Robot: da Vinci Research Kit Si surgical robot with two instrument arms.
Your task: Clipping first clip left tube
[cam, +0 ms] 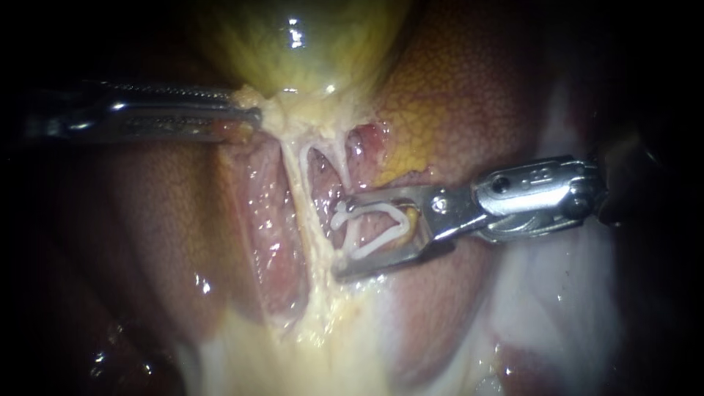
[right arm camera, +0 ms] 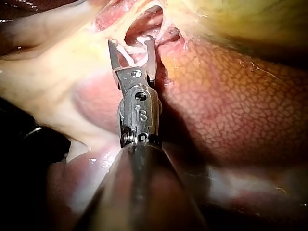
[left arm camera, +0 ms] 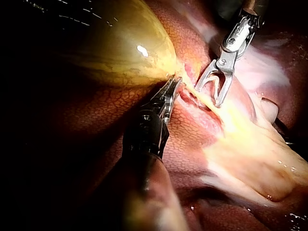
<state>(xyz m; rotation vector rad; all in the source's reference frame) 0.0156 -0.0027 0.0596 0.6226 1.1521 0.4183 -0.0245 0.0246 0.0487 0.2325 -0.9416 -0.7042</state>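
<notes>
At the neck of the gallbladder [cam: 308, 44] my left instrument [cam: 248, 114] comes in flat from the left, its jaws closed together on the pale, frayed tissue where the yellow-green sac narrows. The left wrist view shows the same thing, with that instrument [left arm camera: 171, 91] pinching right at the gallbladder [left arm camera: 120, 48] tip above the mottled liver [left arm camera: 110, 110]. Below the grip two thin strands fork downward. The left tube [cam: 297, 180] is a cream-white, glistening cord that slants down and to the right across raw pink tissue and widens into a yellowish sheet lower down. The second strand [cam: 337, 161] is shorter and sits just beside it, with a small dark window between the two. My right instrument [cam: 339, 236] reaches in from the right with its jaws spread wide, both of them bearing on the white clip [cam: 367, 244] seated between them. The clip is open, its two limbs meeting at the hinge end, and its mouth faces the left tube. The jaw tips sit just beside that tube, close to touching. From the left wrist view a pale strand crosses the gap of the right instrument [left arm camera: 209, 95], but I cannot tell whether it lies inside the clip. Over the right instrument [right arm camera: 131, 42] the clip [right arm camera: 130, 50] shows white between the tips, with reddish-brown liver [right arm camera: 231, 106] beside the shaft.
</notes>
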